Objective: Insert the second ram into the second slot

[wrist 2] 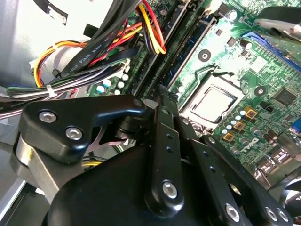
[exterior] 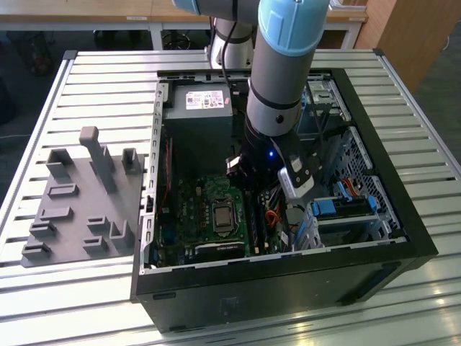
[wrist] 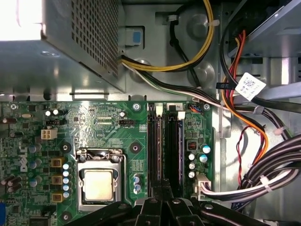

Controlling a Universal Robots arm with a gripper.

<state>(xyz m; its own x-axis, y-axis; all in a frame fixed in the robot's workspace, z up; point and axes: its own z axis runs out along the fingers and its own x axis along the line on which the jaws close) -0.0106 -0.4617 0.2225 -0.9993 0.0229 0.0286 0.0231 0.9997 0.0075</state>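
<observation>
My gripper (exterior: 253, 171) hangs low inside the open computer case, right over the memory slots (wrist: 174, 141) beside the processor socket (wrist: 99, 181). In both wrist views its black fingers (wrist 2: 162, 141) are drawn close together, and they pinch a thin dark stick seen edge-on. That stick is the second ram (wrist: 162, 160), and it runs in line with the slots (wrist 2: 188, 52). How deep it sits in its slot cannot be told. The slot next to it also looks dark and filled.
The power supply (exterior: 198, 108) sits at the far end of the case. Cable bundles (wrist: 263, 155) crowd the side of the slots away from the socket. Blue drive-bay parts (exterior: 338, 209) lie on the exterior view's right. A grey fixture plate (exterior: 79, 194) lies on the slatted table to the exterior view's left.
</observation>
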